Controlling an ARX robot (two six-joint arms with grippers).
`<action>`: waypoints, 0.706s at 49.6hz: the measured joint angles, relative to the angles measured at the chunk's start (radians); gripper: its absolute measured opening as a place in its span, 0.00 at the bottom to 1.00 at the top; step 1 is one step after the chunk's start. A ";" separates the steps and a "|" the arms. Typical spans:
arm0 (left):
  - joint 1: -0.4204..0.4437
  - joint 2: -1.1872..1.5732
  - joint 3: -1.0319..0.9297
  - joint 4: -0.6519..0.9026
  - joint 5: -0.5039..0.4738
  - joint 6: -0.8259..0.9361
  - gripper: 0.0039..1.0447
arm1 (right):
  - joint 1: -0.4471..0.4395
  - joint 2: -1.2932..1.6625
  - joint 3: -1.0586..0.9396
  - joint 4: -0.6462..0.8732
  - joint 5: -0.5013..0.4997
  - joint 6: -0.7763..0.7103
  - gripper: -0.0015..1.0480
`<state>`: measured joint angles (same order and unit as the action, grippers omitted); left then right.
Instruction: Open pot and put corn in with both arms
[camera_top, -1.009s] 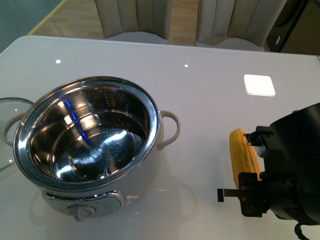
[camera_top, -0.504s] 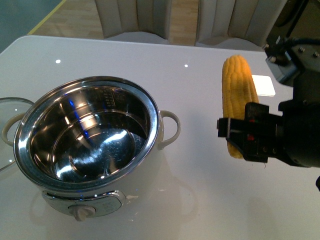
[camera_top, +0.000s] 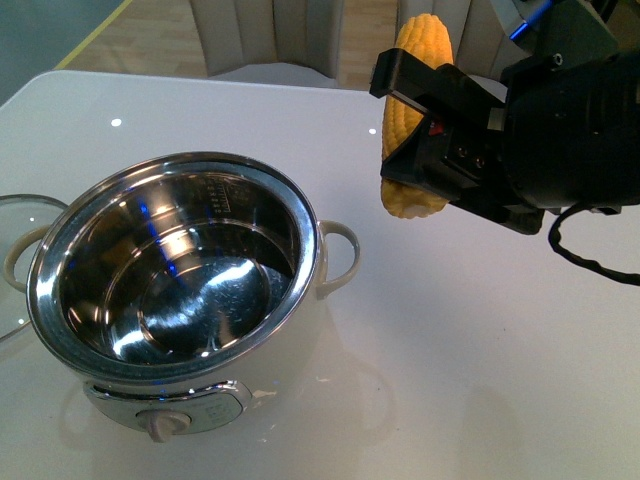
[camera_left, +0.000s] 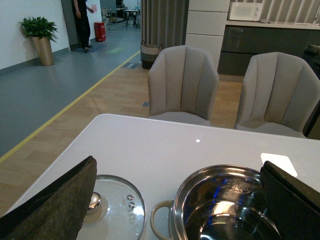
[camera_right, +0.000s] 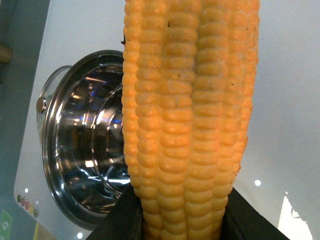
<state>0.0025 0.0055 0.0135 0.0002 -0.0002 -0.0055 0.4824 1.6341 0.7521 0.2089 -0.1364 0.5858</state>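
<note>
While the right hand (camera_top: 408, 135) is clamped across the middle of the one yellow-orange, husk-free corn cob (camera_top: 420, 45), the cob hangs nearly upright in the air, narrower end up. It is clear of the table and to the right of the single large round shiny steel cooking pot (camera_top: 300, 215), out past its cream loop handle (camera_top: 343, 258). The left hand (camera_left: 177, 165) holds its two dark fingers (camera_left: 55, 200) wide apart with nothing between them, out of the overhead view. The pot stands uncovered on the glossy white table (camera_top: 200, 110), its inside bare polished steel with blue glints. One round glass lid (camera_left: 112, 207) lies flat just beside the pot's left handle. Near the far edge lies one white square card (camera_left: 279, 164). Beyond the table stand two beige padded chairs (camera_left: 182, 82) on a wood floor, then grey flooring edged by a yellow line.
</note>
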 joint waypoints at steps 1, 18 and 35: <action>0.000 0.000 0.000 0.000 0.000 0.000 0.93 | 0.000 0.010 0.007 0.000 0.000 0.002 0.22; 0.000 0.000 0.000 0.000 0.000 0.000 0.93 | 0.050 0.094 0.076 0.035 -0.061 0.032 0.22; 0.000 0.000 0.000 0.000 0.000 0.000 0.93 | 0.082 0.171 0.175 0.045 -0.111 0.061 0.22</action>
<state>0.0025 0.0055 0.0135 0.0002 -0.0002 -0.0055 0.5644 1.8053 0.9276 0.2543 -0.2470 0.6468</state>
